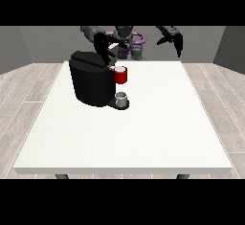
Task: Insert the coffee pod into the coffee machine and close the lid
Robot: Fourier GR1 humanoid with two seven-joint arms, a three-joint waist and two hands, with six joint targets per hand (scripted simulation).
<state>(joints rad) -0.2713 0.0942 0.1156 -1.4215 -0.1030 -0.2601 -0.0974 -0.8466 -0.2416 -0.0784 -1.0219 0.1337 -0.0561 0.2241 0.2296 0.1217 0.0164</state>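
Note:
The black coffee machine (pixel 91 83) stands on the left half of the white table (pixel 158 123). Its red pod holder (pixel 121 75) sticks out at the machine's upper right, with a small pale spot at its rim that may be the coffee pod. The grey lid (pixel 114 50) stands tilted up above the holder. The hand at the view's left (pixel 102 43) is right at the lid, just over the machine's top. The hand at the view's right (pixel 174 39) hangs raised over the table's far edge, fingers relaxed and pointing down, holding nothing.
A small grey cup (pixel 122 98) sits on the machine's base under the red holder. The robot's torso (pixel 125 39) is behind the table's far edge. Wooden floor surrounds the table.

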